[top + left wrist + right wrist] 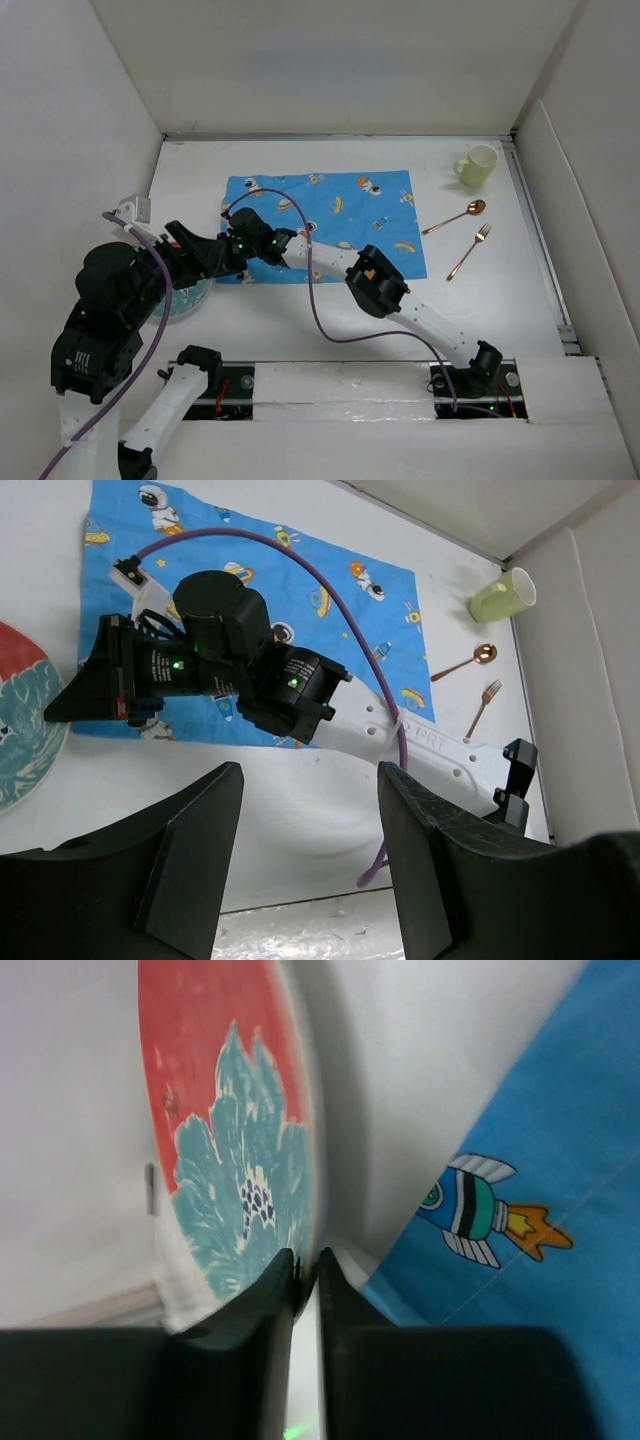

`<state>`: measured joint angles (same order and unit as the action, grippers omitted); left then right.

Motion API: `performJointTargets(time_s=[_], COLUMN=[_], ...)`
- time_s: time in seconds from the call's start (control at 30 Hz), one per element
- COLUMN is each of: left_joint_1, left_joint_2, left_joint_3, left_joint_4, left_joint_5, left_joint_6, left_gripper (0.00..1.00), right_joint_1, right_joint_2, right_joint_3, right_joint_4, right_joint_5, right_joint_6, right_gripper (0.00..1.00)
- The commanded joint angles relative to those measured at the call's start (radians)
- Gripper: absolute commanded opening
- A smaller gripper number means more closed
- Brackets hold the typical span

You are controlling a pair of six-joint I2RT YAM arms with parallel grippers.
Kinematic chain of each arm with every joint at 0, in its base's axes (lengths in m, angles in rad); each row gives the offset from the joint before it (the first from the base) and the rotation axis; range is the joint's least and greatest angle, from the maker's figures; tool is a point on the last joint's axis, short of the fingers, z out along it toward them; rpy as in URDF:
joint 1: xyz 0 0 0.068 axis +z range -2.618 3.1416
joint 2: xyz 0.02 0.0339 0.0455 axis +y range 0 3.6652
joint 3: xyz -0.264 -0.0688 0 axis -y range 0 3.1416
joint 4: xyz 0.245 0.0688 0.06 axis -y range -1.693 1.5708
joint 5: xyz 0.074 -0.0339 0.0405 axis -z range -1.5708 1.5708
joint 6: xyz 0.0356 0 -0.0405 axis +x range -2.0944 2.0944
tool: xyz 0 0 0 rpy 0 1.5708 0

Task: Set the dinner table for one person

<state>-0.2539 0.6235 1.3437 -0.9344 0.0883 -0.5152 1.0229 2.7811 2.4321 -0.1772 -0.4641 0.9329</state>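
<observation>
right gripper [305, 1265] pinches rim of floral plate [225, 1120], likely to drag it onto space-print placemat [545, 1140]; left gripper [310, 775] gapes empty.

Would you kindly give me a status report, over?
Right gripper shut on plate rim. Left gripper open, empty. Plate beside placemat, left side of dinner table. Left arm crowds overhead.

Right gripper [305, 1263], dark fingers nearly together, pinches rim of round red plate w/ teal floral print [215, 1110]. Plain white table [420, 1050] beneath; at right, blue cloth placemat [560, 1300] w/ rocket motif [478, 1210].
</observation>
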Motion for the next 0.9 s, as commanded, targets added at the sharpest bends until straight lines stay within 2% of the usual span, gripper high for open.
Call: performJointTargets(time_s=[0.0,0.07,0.13,0.23,0.27,0.37,0.5,0.63,0.67,0.73,0.77,0.87], left_joint_1=[-0.004,-0.004,-0.004,-0.004,-0.004,-0.004,-0.004,-0.004,-0.004,-0.004,-0.004,-0.004], left_joint_2=[-0.001,0.001,0.002,0.021,0.027,0.054,0.088,0.129,0.139,0.165,0.165,0.199], left_joint_3=[0.011,0.008,0.011,0.052,0.081,0.145,0.186,0.183,0.169,0.129,0.118,0.077], left_joint_4=[0.013,0.011,-0.001,-0.030,-0.029,-0.023,0.014,0.083,0.103,0.202,0.203,0.296], left_joint_5=[-0.033,-0.048,-0.079,-0.186,-0.209,-0.272,-0.311,-0.315,-0.312,-0.274,-0.274,-0.245], left_joint_6=[0.014,0.012,-0.002,-0.006,-0.005,-0.011,-0.026,-0.037,-0.045,-0.057,-0.057,-0.081], left_gripper=[0.53,0.53,0.53,0.53,0.53,0.53,0.52,0.52,0.52,0.52,0.52,0.52], right_joint_1=[0.003,-0.007,-0.020,-0.038,-0.038,-0.066,-0.124,-0.211,-0.234,-0.337,-0.337,-0.446], right_joint_2=[0.005,-0.020,-0.041,-0.136,-0.162,-0.230,-0.316,-0.475,-0.552,-0.671,-0.710,-0.825], right_joint_3=[-0.013,-0.025,-0.033,-0.123,-0.142,-0.139,-0.171,-0.388,-0.437,-0.650,-0.651,-0.844], right_joint_4=[0.104,0.134,0.145,0.283,0.377,0.488,0.537,0.628,0.618,0.595,0.582,0.477], right_joint_5=[-0.057,-0.080,-0.108,-0.143,-0.154,-0.208,-0.251,-0.280,-0.281,-0.294,-0.303,-0.321], right_joint_6=[0.041,0.056,0.067,0.135,0.162,0.253,0.311,0.317,0.299,0.217,0.216,0.091], right_gripper=[0.08,0.00,0.00,0.00,0.00,0.00,0.00,0.00,0.00,0.00,0.00,0.00])
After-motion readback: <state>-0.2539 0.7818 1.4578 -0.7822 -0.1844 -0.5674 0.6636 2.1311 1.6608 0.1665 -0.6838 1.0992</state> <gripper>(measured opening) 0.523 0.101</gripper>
